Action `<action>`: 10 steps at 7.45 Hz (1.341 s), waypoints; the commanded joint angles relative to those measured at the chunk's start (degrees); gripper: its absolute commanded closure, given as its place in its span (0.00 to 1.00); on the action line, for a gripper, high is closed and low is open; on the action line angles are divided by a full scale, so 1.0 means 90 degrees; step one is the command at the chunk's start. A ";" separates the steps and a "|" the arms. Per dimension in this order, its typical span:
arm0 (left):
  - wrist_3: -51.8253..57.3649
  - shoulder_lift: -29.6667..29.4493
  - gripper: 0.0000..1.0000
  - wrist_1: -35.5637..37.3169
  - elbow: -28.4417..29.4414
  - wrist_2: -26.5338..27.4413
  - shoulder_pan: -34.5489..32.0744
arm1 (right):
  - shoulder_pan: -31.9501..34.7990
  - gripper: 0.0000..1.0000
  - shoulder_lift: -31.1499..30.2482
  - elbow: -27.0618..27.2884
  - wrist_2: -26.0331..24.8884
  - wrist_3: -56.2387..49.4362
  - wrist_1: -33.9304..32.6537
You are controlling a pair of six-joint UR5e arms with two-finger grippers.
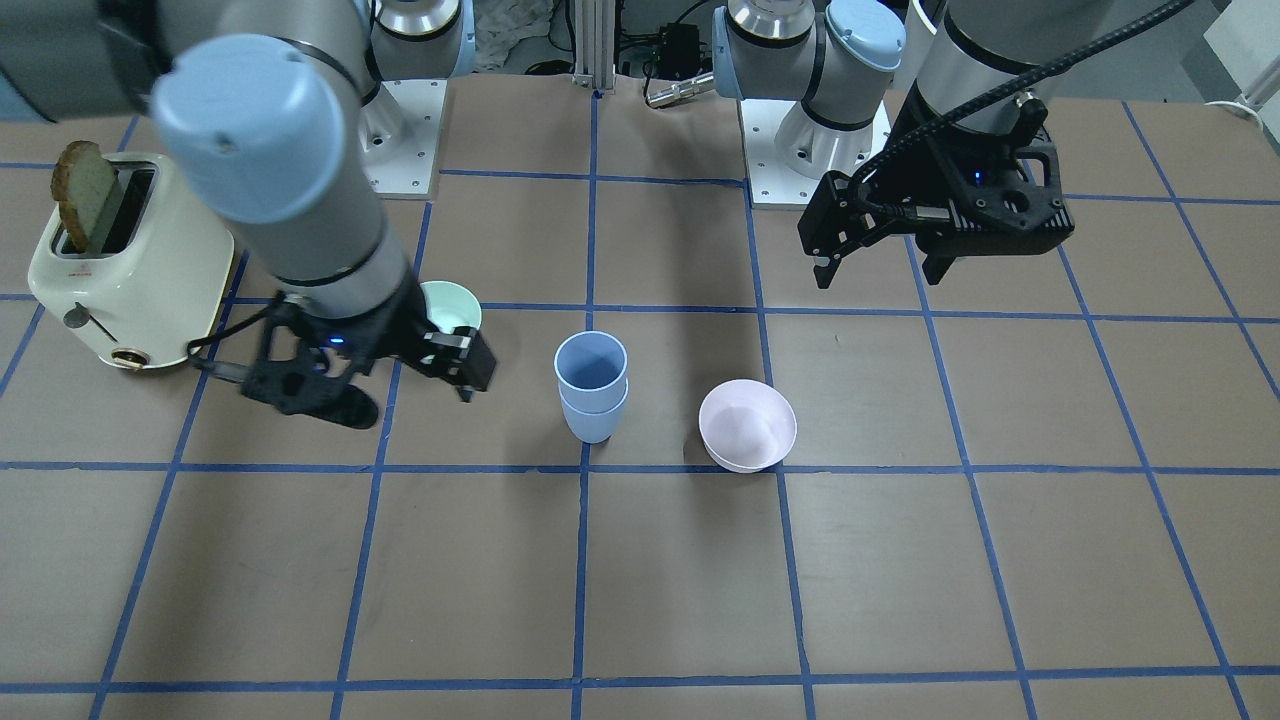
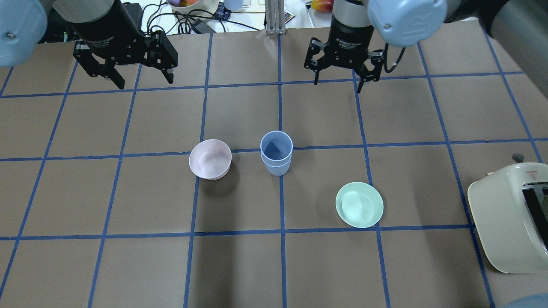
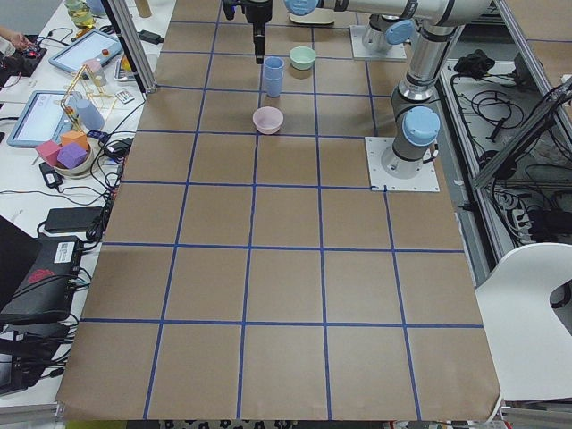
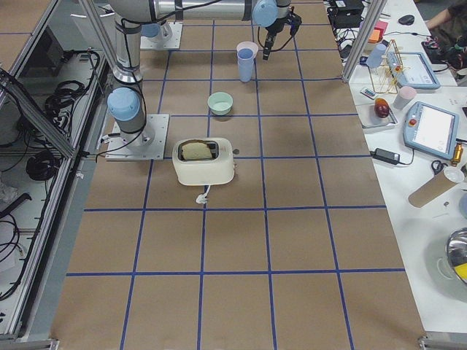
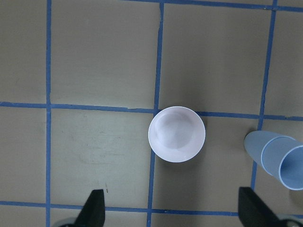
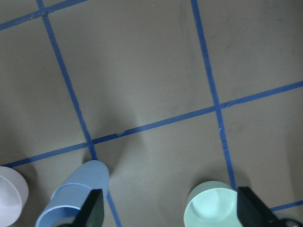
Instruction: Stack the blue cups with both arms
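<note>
**Two blue cups nested at mid-worktop; both end effectors empty**

Left end effector (image 2: 144,81): upper left of the overhead view. Jaws spread wide, nothing between them. Held above the worktop (image 2: 128,265), pointing down. Its wrist camera looks down on the pink bowl at frame centre, with the cups at the right edge.

Right end effector (image 2: 337,84): upper centre-right of the overhead view. Jaws likewise wide apart, holding nothing, and held off the surface. Its wrist camera shows the cups at lower left and the green bowl at lower right.

Blue cups (image 2: 276,156): two, one nested inside the other, upright as a single stack. At the centre of the overhead view, on a vertical tape line (image 2: 281,205). Well apart from both end effectors.

Pink bowl (image 2: 209,159): upright, near the stack on its left in the overhead view, not touching it.

Mint-green bowl (image 2: 359,204): upright, lower right of the stack, apart from it.

Toaster (image 2: 509,222): cream, at the right edge of the overhead view. Slice of bread (image 1: 85,195) standing in one slot.
</note>
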 commanded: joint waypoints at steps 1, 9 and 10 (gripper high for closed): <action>-0.0006 -0.0005 0.00 0.0000 -0.0004 0.0000 0.0000 | -0.0685 0.00 -0.0317 -0.0007 -0.0140 -0.1495 0.0273; 0.0004 -0.0005 0.00 0.0000 -0.0023 0.0000 0.0000 | -0.0854 0.00 -0.1099 0.0227 -0.0619 -0.2145 0.0663; -0.0006 -0.0063 0.00 0.0000 -0.0023 0.0000 -0.0010 | -0.0854 0.00 -0.1109 0.0227 -0.0619 -0.2145 0.0673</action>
